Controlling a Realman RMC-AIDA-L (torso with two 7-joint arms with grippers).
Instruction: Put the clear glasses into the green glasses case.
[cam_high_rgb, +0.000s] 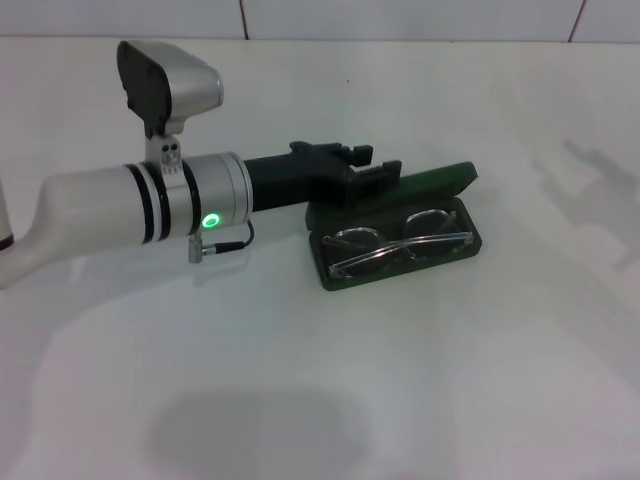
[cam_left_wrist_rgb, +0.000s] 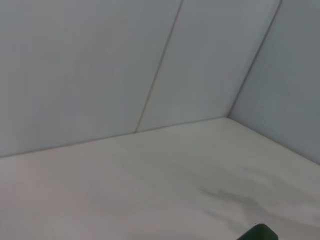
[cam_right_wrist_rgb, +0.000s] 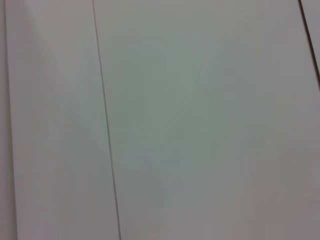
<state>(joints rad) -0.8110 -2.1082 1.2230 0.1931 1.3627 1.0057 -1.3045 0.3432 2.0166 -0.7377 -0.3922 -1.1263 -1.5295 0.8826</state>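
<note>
So the dark green hinged hard case (cam_high_rgb: 400, 240) sits open on the white table (cam_high_rgb: 420, 400), lid propped up behind the tray. The fully transparent plastic glasses (cam_high_rgb: 400, 245) lie inside. The left gripper (cam_high_rgb: 368, 172) reaches in at the case's back-left corner, touching the lid.

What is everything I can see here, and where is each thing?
dark green hinged hard glasses case: one, open on the table, right of centre.
fully transparent plastic glasses: one, clear, lying inside the case's base.
white table: one, under everything.
pale panelled wall: behind the table.
left arm: one, white and silver, reaching from the left; its black left tool is at the case's lid.
right arm: not in the head view.
</note>
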